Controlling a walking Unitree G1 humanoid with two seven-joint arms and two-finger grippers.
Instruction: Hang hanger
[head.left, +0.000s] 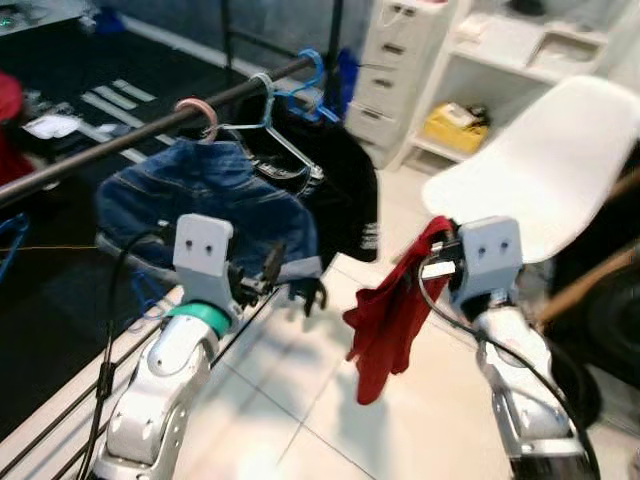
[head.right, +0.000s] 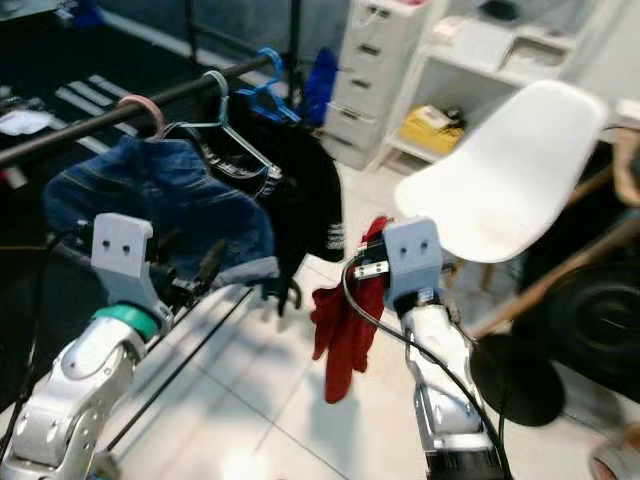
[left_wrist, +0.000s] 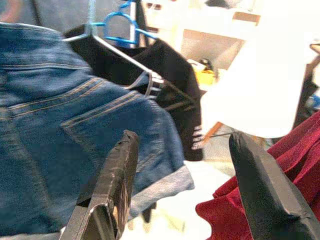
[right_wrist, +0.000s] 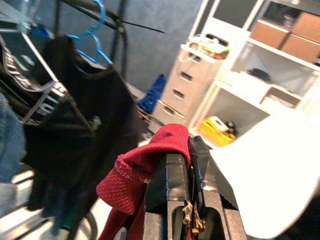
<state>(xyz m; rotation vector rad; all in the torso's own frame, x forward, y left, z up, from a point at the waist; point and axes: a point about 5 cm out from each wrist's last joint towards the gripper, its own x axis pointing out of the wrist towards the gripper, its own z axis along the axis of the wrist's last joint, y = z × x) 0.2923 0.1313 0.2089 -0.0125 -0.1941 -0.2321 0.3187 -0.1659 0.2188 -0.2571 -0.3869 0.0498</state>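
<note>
- A red garment (head.left: 385, 325) is held by the right gripper (right_wrist: 181, 165); in the right wrist view the two black fingers are seen pressed together on its bunched upper edge. No hanger can be made out under the cloth, so it cannot be told whether one is inside.
- The garment hangs down limp below the fingers — its long axis is vertical, over the white floor (head.left: 300, 400).
- The dark clothes rail (head.left: 130, 130) lies up and to the robot's left of the right gripper, and runs slantwise away from the robot.
- On the rail are carried denim shorts (head.left: 200, 205) and a black garment (head.left: 340, 185) on a blue hanger (head.left: 310, 75).
- The left gripper (left_wrist: 182, 175) is nearer the rail; its fingers stand wide apart, empty, just before the shorts.
- The white chair (head.left: 545, 165) is shown only in part by the head views — the left wrist view alone shows the gap between the left fingers.
</note>
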